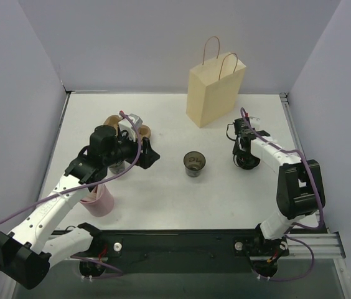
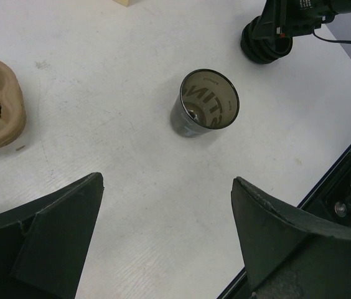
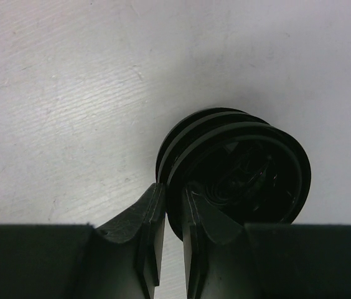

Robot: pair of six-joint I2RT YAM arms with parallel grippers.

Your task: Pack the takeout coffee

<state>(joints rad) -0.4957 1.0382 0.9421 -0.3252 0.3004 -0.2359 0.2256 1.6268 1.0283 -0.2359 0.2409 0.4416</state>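
From above, I see the coffee cup (image 1: pixel 194 163) standing upright and uncovered in the middle of the counter (image 1: pixel 163 199), on the near side of the tan paper bag (image 1: pixel 216 87). My right end effector (image 1: pixel 244 156) is down just right of the cup, on the dark lids (image 1: pixel 246 164). My left end effector (image 1: pixel 149 156) hovers left of the cup, with the pulp tray (image 1: pixel 111 122) beyond it and the pink cup (image 1: pixel 101 202) under that arm.

On the left wrist camera, the jaws are spread wide and hold nothing. The cup sits ahead, well apart from both fingers.

On the right wrist camera, the fingers are almost closed, pinching a lid's rim. The lids sit flat in a stack on the counter.
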